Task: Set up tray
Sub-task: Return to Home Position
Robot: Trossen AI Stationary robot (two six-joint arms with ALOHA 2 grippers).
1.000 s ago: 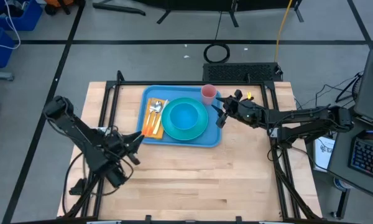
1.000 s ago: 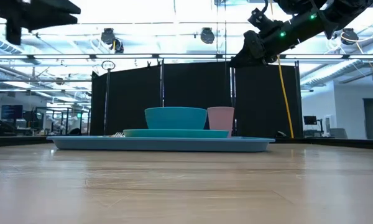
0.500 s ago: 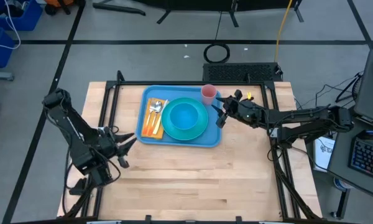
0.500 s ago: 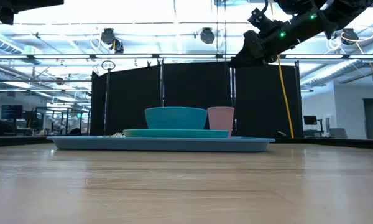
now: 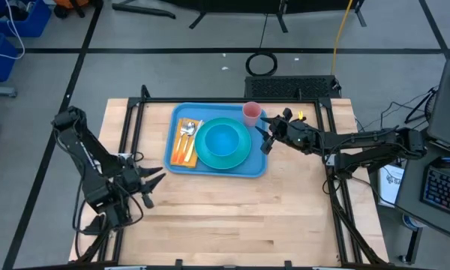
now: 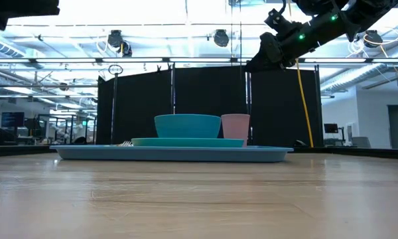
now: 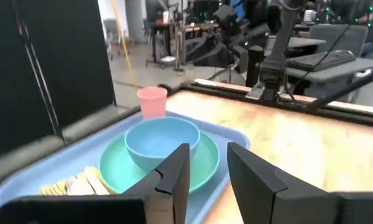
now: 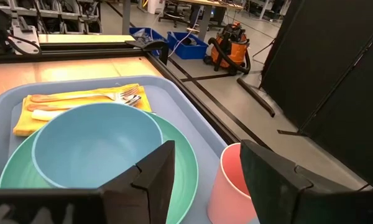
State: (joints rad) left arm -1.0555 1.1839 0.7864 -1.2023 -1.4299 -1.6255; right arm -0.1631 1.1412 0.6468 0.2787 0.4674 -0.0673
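Both open and empty, the left gripper (image 5: 151, 187) is retreating to the counter's (image 5: 232, 217) 8 o'clock while the right gripper (image 5: 264, 139) is waiting at 3 o'clock of the tray (image 5: 232, 172), lying fully set toward 12 o'clock.

Overhead, level, wrist views; common tray (image 5: 210, 172)

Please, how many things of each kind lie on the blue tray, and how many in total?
Plate: 1
Bowl: 1
Cup: 1
Napkin: 1
Cutlery pieces: 3
Total on the tray: 7
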